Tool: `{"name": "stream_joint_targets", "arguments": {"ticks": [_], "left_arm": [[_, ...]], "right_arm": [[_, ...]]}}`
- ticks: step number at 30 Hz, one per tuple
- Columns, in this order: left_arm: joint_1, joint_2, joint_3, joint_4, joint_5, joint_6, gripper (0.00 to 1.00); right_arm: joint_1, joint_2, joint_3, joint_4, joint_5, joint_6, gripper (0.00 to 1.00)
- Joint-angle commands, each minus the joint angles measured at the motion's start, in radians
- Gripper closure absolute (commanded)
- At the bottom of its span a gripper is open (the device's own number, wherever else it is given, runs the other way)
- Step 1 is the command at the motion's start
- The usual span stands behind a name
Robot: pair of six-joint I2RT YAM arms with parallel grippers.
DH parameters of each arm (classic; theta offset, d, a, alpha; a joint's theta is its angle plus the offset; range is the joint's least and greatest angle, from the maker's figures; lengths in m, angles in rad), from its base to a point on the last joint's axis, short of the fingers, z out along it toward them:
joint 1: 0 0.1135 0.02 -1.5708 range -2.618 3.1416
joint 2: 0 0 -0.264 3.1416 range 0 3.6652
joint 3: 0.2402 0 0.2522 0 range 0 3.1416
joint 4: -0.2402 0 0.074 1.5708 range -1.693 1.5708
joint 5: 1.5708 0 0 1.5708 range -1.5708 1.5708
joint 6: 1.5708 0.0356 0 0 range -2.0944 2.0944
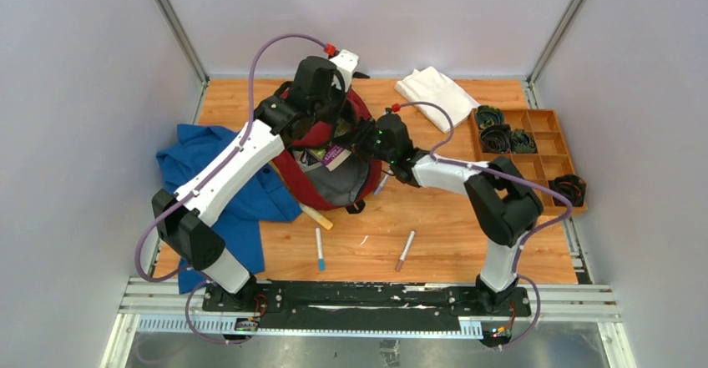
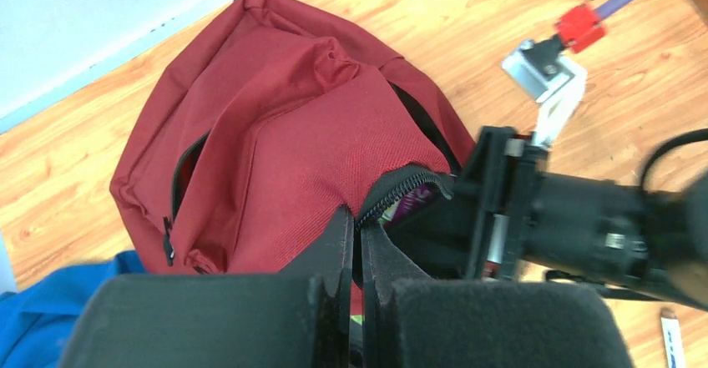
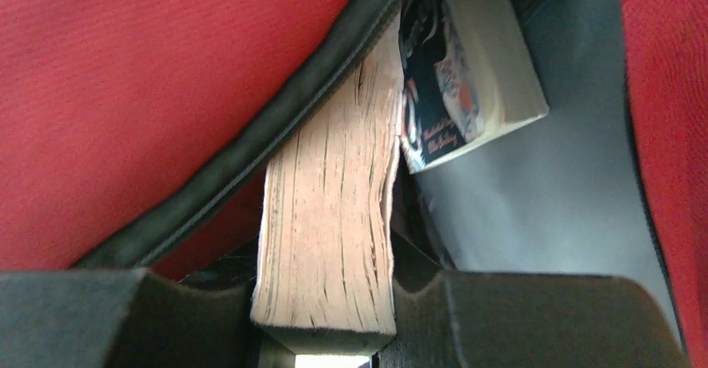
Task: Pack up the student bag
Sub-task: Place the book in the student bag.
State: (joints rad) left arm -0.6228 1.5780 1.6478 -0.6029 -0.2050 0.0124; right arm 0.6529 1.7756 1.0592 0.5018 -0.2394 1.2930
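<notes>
1. Nearest the arm bases, two slim pens lie apart on the wood-grain desk [image 1: 467, 243]: a white pen with a blue tip [image 1: 320, 249] and a grey pen with a reddish tip [image 1: 405, 250].
2. Just beyond them, a pale wooden stick [image 1: 316, 215] pokes out from under the bag's near edge. A crumpled blue fabric garment [image 1: 221, 189] spreads across the desk's left side and touches the bag.
3. The large dark red fabric student bag [image 1: 288, 168] sits mid-desk between the two arms, its mouth open toward the near side and its grey lining showing.
4. The left claw [image 2: 356, 222] is clenched on the black zipper edge of the student bag's mouth, the fabric pinched between its pressed-together fingers.
5. The right claw [image 3: 326, 318] grips a thick paperback book with yellowed page edges [image 3: 330, 193], which stands in the bag's mouth right under the zipper edge. A second book with a dark illustrated cover [image 3: 451, 68] lies just beside it against the grey lining.
6. Farthest back, a folded white cloth [image 1: 434, 94] lies near the rear wall. Beside it, at the right edge, an orange compartment tray [image 1: 547, 121] holds dark coiled items [image 1: 493, 130].
</notes>
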Motion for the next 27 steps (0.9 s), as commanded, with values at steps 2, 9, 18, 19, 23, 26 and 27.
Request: {"name": "stream_joint_targets", "arguments": {"ticks": [2,9,18,19,23,26,27], "left_arm": [[0.003,-0.059,0.035,0.018,0.084,-0.008,1.00],[0.006,-0.088,0.035,-0.031,0.117,0.030,1.00],[0.006,-0.110,0.055,-0.066,0.199,0.015,1.00],[0.006,-0.108,0.053,-0.067,0.196,0.010,1.00],[0.007,-0.103,0.032,-0.058,0.169,0.001,1.00],[0.012,-0.097,0.029,-0.053,0.149,-0.008,1.00],[0.012,-0.095,0.029,-0.051,0.143,-0.008,1.00]], "right_arm": [[0.055,0.102,0.130,0.021,0.255,0.055,1.00],[0.075,0.221,0.249,-0.070,0.350,0.065,1.00],[0.082,0.408,0.508,-0.184,0.294,-0.002,0.86],[0.084,0.400,0.492,-0.174,0.294,-0.007,0.70],[0.096,0.343,0.384,-0.146,0.269,-0.020,0.31],[0.102,0.294,0.329,-0.158,0.255,-0.046,0.21],[0.103,0.279,0.313,-0.168,0.224,-0.049,0.17]]}}
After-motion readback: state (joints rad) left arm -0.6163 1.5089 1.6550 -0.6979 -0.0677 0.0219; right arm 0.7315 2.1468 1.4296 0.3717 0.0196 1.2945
